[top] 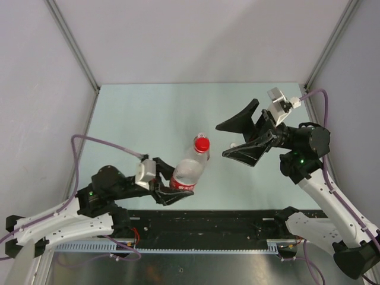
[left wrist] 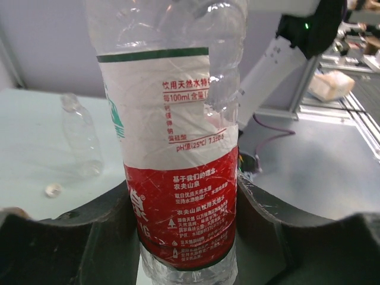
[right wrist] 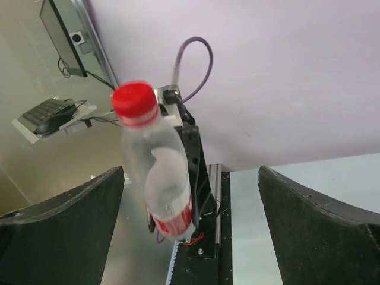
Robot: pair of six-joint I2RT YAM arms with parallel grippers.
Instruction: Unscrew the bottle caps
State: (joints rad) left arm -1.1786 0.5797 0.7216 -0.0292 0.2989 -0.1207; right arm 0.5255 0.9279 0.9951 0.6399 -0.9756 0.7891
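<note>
My left gripper (top: 172, 193) is shut on the lower body of the clear bottle with the red-and-white label (top: 189, 171) and holds it tilted up off the table. Its bright red cap (top: 202, 143) is on the neck. In the left wrist view the bottle (left wrist: 178, 166) fills the space between the jaws of the gripper (left wrist: 184, 243). My right gripper (top: 223, 141) is open, just right of the cap and apart from it. In the right wrist view the cap (right wrist: 133, 102) and bottle (right wrist: 163, 178) sit ahead of the open gripper (right wrist: 191, 196). The amber bottle is mostly hidden from view.
In the left wrist view a clear plain bottle (left wrist: 80, 139) lies on the pale table (left wrist: 24, 148) with a small pale cap (left wrist: 53, 190) beside it. Grey walls enclose the table (top: 148, 113) at the back and sides. A black rail (top: 202, 222) runs along the near edge.
</note>
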